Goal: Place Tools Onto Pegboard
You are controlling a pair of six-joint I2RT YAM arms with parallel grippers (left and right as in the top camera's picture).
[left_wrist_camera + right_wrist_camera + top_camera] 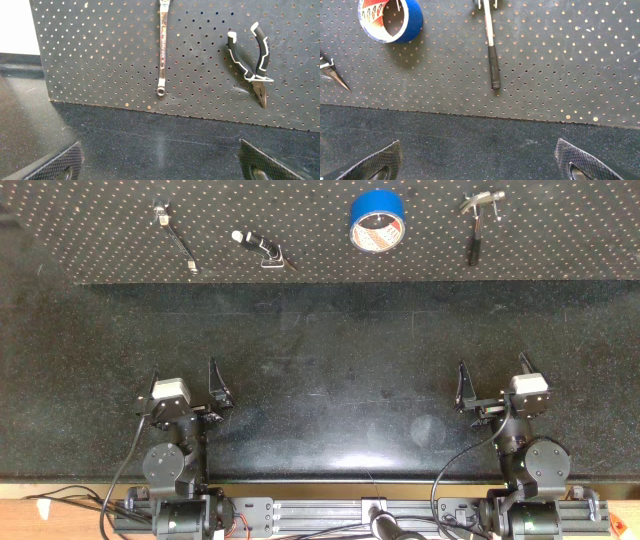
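The left gripper is sitting with its fingers spread wide apart, holding and touching nothing, at the near left of the black table. The right gripper is resting likewise at the near right, fingers wide apart around nothing. Well beyond both, on the far pegboard, a wrench, pliers, a blue tape roll and a hammer are hanging, left to right.

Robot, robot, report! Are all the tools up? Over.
Left gripper, right gripper: open, empty. Wrench, pliers, tape, hammer hanging on pegboard. Nothing in the way.
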